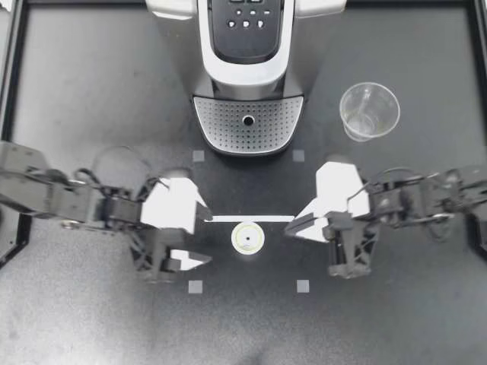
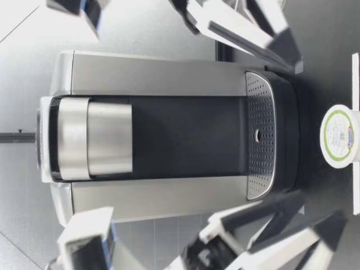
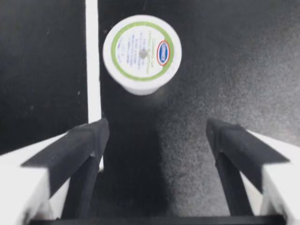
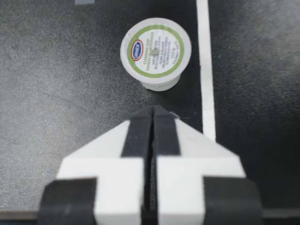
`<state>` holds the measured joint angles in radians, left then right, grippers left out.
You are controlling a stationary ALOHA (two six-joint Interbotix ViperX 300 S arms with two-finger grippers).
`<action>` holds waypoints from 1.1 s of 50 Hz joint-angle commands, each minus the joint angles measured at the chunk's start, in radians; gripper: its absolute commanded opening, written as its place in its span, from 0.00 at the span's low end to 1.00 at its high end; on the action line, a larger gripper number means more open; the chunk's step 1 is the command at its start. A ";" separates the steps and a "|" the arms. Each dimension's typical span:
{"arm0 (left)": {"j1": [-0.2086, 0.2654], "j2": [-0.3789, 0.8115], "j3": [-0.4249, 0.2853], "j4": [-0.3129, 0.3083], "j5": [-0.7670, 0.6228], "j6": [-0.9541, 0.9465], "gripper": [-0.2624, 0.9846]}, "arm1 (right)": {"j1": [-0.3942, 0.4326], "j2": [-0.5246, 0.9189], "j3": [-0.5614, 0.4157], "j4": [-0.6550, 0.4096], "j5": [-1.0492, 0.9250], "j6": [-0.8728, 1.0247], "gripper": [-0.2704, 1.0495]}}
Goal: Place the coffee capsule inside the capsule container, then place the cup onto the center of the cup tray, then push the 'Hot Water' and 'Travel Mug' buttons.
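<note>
A white coffee capsule (image 1: 248, 238) with a green-ringed lid stands upright on the black table, in front of the coffee machine (image 1: 247, 68). My left gripper (image 1: 204, 237) is open just beside it; in the left wrist view the capsule (image 3: 142, 53) lies ahead of the spread fingers (image 3: 89, 140), not between them. My right gripper (image 1: 293, 226) is shut and empty on the capsule's other side, and in the right wrist view its tip (image 4: 153, 112) stops just short of the capsule (image 4: 155, 52). The clear plastic cup (image 1: 369, 111) stands to the right of the machine's perforated cup tray (image 1: 248, 129).
A white tape line (image 1: 251, 218) runs across the table just behind the capsule. Small grey tape squares (image 1: 195, 287) mark a rectangle in front of the machine. The button panel (image 1: 246, 23) is on the machine's top. In the low view the capsule (image 2: 340, 135) stands nearer the camera than the tray (image 2: 261, 135).
</note>
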<state>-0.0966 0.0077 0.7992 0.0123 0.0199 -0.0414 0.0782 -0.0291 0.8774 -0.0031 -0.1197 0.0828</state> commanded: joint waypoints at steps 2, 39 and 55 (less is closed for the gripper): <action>-0.002 0.002 -0.037 0.005 -0.003 0.028 0.81 | 0.009 0.015 -0.035 0.000 -0.002 -0.002 0.27; 0.023 0.095 -0.083 0.005 -0.080 0.081 0.81 | 0.009 0.084 -0.084 -0.002 -0.012 -0.008 0.27; 0.026 0.132 -0.110 0.005 -0.103 0.081 0.81 | 0.009 0.114 -0.103 -0.002 -0.014 -0.011 0.27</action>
<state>-0.0767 0.1488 0.7133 0.0153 -0.0736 0.0399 0.0828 0.0920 0.7977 -0.0031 -0.1227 0.0736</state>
